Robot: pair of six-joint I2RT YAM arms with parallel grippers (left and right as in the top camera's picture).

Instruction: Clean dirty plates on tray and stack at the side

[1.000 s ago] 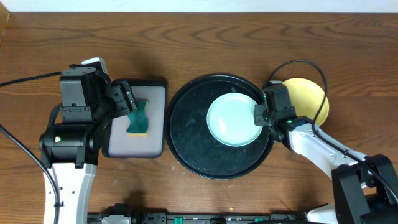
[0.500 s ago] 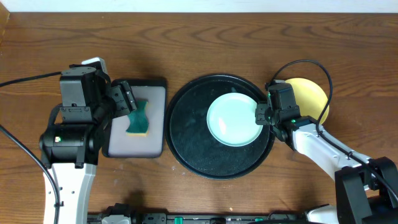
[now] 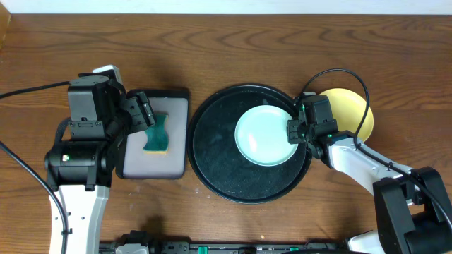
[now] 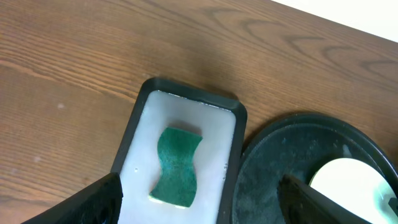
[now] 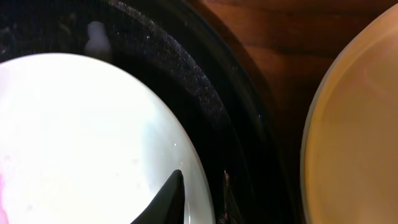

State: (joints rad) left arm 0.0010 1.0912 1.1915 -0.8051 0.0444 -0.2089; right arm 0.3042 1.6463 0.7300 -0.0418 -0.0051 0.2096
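Right gripper (image 3: 294, 130) is at the right edge of the pale mint green round plastic plate (image 3: 263, 134), which lies flat in the large round black raised-rim tray (image 3: 212, 159), right of centre. Half a second ago the gripper sat a touch further right, off the rim; now it is back in at the edge. Wrist view: jaws only a narrow gap apart, one fingertip (image 5: 169, 198) over the plate's inner face and the other outside the rim. Can't tell if they actually pinch it. Plate has not moved or lifted across the frames. A pink glare shows at its far left in the wrist view, a light reflection, not dirt.

Pale yellow round plastic plate (image 3: 351, 111) sits on the wooden worktop (image 3: 233, 49) just right of the tray, unmoved. Looks like a re-grip attempt on the mint plate.

Left gripper (image 3: 147, 113) hasn't shifted: jaws fully spread, holding nothing, above the green wavy sponge (image 3: 157, 135) in the small black rectangular tray with grey inside (image 3: 134, 161).
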